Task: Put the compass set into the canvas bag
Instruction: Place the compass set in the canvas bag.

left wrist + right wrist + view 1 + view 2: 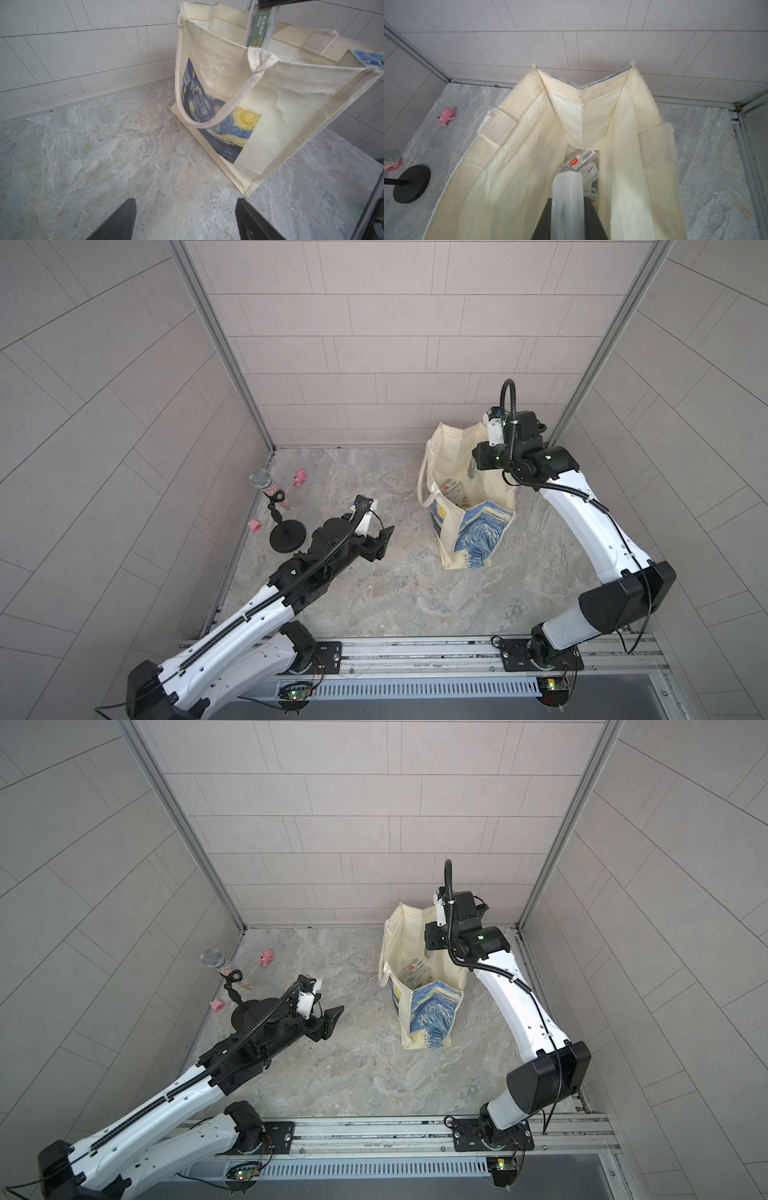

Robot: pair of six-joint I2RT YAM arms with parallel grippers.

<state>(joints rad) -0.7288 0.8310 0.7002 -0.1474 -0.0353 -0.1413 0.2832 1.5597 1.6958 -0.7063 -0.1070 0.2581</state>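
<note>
Right wrist view showed my right tool (569,220) clenched on the compass set (566,187), its clear case hanging over the open mouth of the canvas bag (517,158) directly beneath. I judged that only lowering and letting go were left. My left tool (185,207) stood released and empty, the bag well apart from it.

Robot test cell: tiled panels (395,344), aluminium framing (222,344).
</note>
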